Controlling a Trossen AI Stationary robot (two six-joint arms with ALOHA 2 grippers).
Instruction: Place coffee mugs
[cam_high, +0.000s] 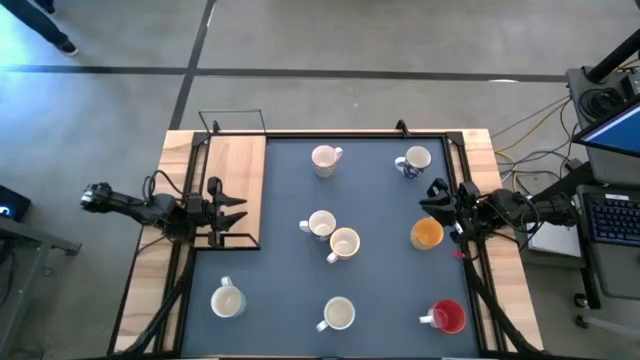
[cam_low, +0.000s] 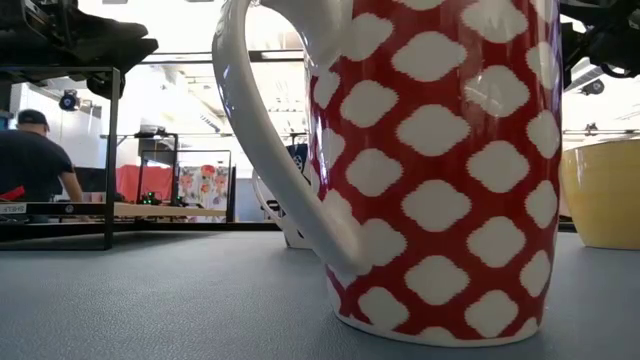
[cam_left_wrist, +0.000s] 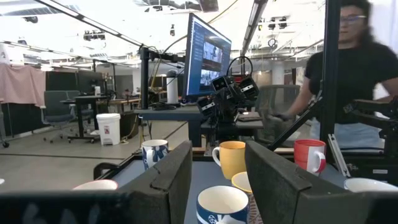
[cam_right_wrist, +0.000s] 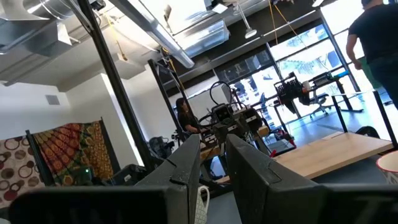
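Eight mugs stand upright on the dark mat. Two white ones, pink-speckled and blue-marked, are near the far edge. A white and a cream mug stand side by side in the middle. The orange mug is at the right. A white mug, a red-and-white patterned mug and a red mug stand near the near edge. My left gripper hangs open over the wooden board. My right gripper is nearly shut, just far of the orange mug, touching nothing.
A wooden board lies along the mat's left side, carrying a thin wire rack. Black frame rails border the table. People stand in the room beyond. Bare mat lies between the mugs, mostly left of centre.
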